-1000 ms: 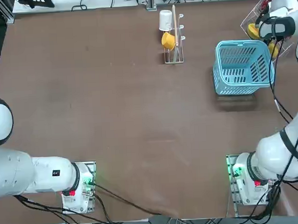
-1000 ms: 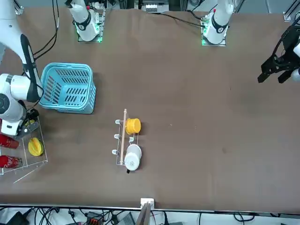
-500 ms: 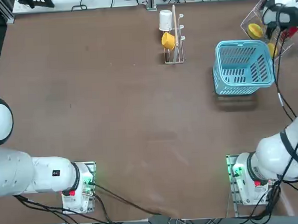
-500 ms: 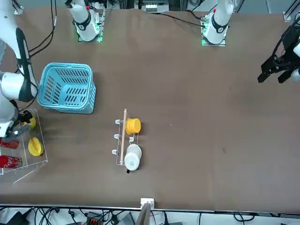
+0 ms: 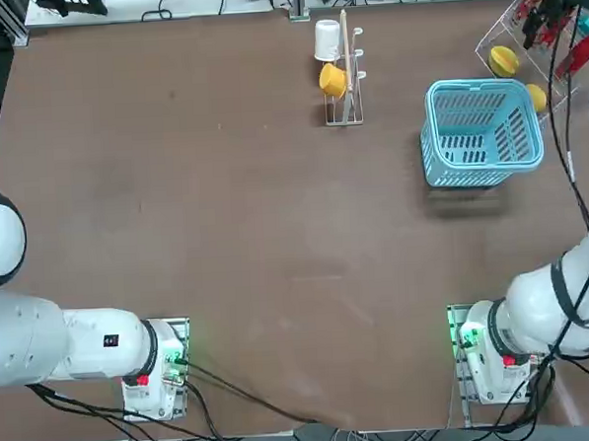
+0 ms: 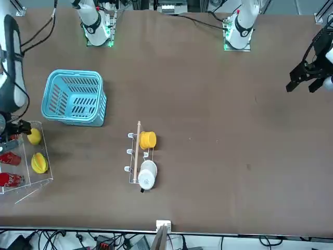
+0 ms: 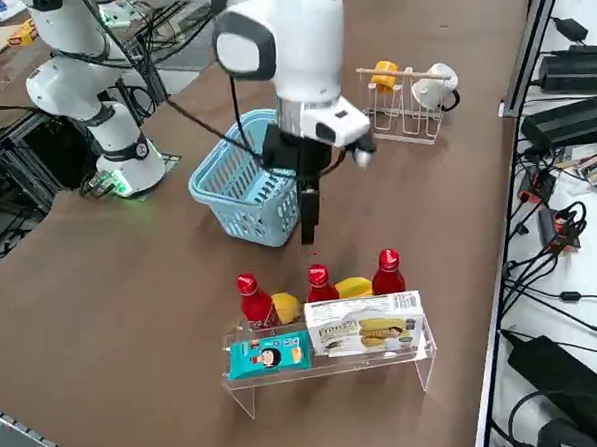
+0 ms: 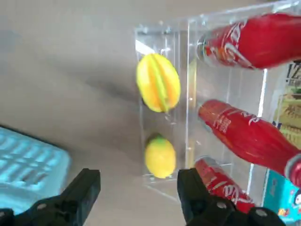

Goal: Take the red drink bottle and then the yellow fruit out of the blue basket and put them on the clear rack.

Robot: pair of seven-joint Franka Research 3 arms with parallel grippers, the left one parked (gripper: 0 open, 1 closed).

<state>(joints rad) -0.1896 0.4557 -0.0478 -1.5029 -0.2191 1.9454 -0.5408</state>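
My right gripper (image 8: 138, 190) hangs open and empty above the table, between the blue basket (image 7: 239, 202) and the clear rack (image 7: 417, 349). On the rack lies the small round yellow fruit (image 8: 160, 157), beside a larger ribbed yellow fruit (image 8: 158, 88). Three red drink bottles (image 8: 245, 135) stand on the rack behind them. From the side, the gripper (image 7: 308, 221) points straight down, just short of the rack. The overhead view shows nothing in the basket (image 5: 475, 86).
A wooden-post cup stand (image 5: 344, 72) with a yellow cup (image 5: 332, 79) and a white cup (image 5: 327, 39) stands at the far middle of the table. A teal packet (image 7: 268, 355) and a snack box (image 7: 369, 330) sit in the rack's front. Cables run along the table's right side.
My right arm has lifted and drawn back from the rack, uncovering the small yellow fruit that lies there. The gripper stayed open.
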